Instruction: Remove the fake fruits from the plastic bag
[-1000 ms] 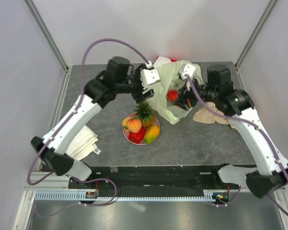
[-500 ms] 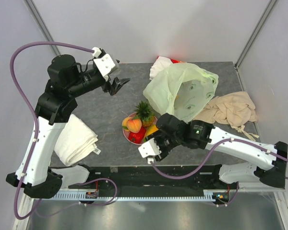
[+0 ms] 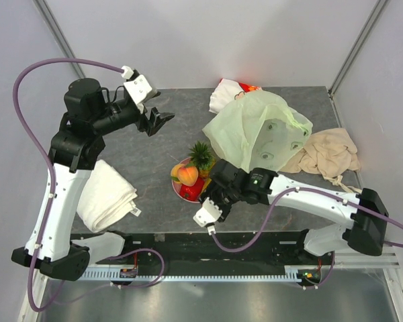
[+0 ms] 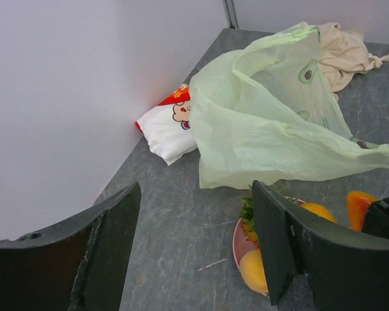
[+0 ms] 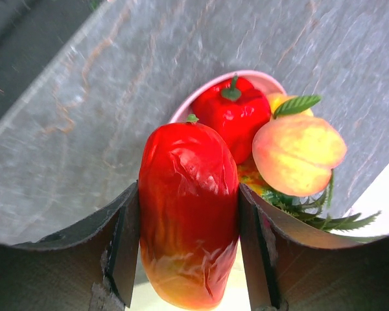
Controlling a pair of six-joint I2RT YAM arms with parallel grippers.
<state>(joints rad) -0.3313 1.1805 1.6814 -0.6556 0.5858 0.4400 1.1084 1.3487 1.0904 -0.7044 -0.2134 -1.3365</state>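
red-and-yellow mango [image 5: 189, 214] is clamped between the two fingers of the right gripper [image 5: 188, 188], both pads pressed flat on its sides. its long axis runs along the fingers: the green-stemmed red end points away from the wrist, toward the pink plate [image 5: 259, 74], and the yellow end faces the camera. in the overhead view the right gripper [image 3: 217, 192] sits at the plate's near right edge, close to the front of the grey table [image 3: 148, 154]. on the plate lie a red pepper [image 5: 236, 120], a peach [image 5: 298, 152] with a green leaf, and a pineapple [image 3: 201, 155], crown toward the rear. the plastic bag [image 3: 255, 131] lies crumpled behind the plate, at rear centre-right, its spotted inner face showing. it rests partly over a cartoon-printed pouch [image 4: 168, 129], with a beige cloth [image 3: 326, 151] at its right. the left gripper [image 4: 196, 194] is raised over the left rear of the table, jaws spread wide, nothing between them, aimed toward the bag.
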